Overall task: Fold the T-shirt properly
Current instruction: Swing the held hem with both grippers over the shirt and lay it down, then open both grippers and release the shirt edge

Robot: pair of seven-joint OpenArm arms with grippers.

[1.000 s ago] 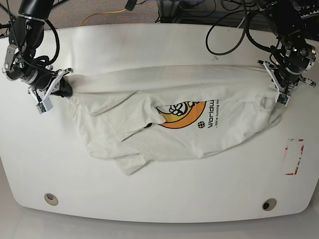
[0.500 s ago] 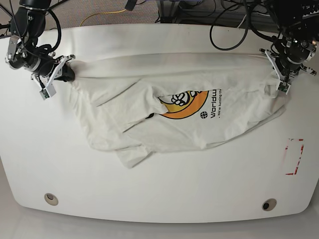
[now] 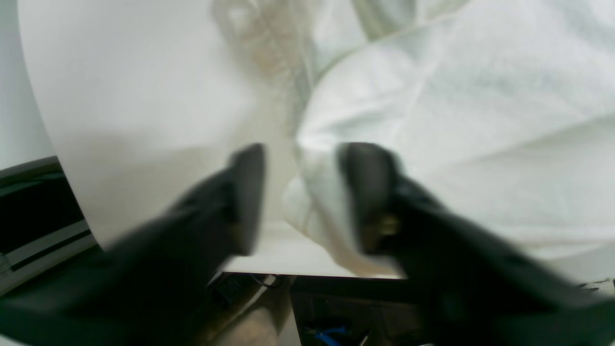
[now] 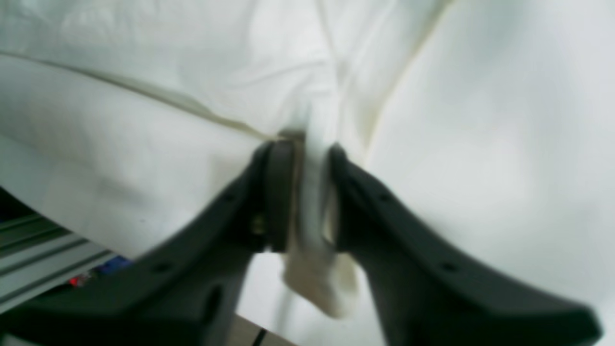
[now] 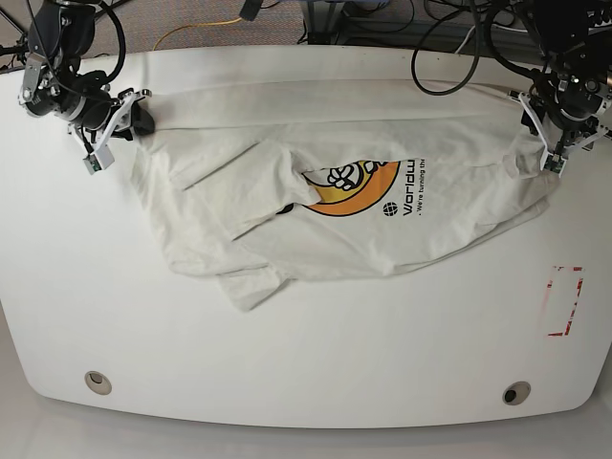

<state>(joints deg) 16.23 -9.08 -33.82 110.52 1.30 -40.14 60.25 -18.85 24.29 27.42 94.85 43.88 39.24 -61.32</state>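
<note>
The cream T-shirt [image 5: 440,229] lies spread and rumpled across the white table [image 5: 306,354], with the orange round graphic [image 5: 354,186] facing up and partly covered by a fold. My right gripper [image 5: 129,120] is at the shirt's far left corner and is shut on a bunched fold of cloth [image 4: 310,226]. My left gripper [image 5: 553,158] is at the shirt's far right corner. In the blurred left wrist view its fingers [image 3: 247,192] stand apart, with a cloth edge [image 3: 317,202] lying against the right one. The small badge is hidden.
A red-outlined rectangle [image 5: 564,301] is marked on the table at the right. Two round holes [image 5: 97,382] [image 5: 516,393] sit near the front edge. Cables and dark equipment [image 5: 382,19] lie behind the table's far edge.
Both grippers have moved toward the table's far edge, dragging the shirt's upper edge back and stretching it. The shirt body has slid back a little.
</note>
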